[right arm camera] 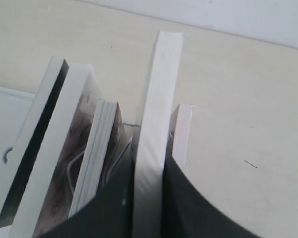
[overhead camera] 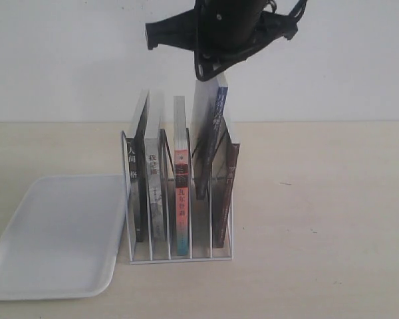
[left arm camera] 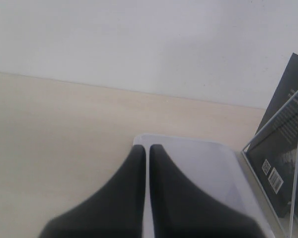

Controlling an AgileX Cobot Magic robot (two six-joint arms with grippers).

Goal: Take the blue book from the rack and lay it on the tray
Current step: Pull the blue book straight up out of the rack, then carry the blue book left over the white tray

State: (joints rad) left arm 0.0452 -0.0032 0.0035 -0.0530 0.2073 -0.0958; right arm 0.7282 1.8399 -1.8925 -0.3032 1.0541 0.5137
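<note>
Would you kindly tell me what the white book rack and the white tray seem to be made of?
The white wire book rack looks like thin metal rod, coated white: slim, straight, rigid bars. The flat white rectangular tray looks like moulded plastic, smooth with a soft sheen, rounded corners and a low rim.

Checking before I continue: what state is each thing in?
Dark blue paperback book: half-raised from its slot, gripped.
White wire rack: upright, four other books standing.
White plastic tray: flat, no book on it.
Left gripper: shut, holding nothing.
Right gripper: shut on the book.
</note>
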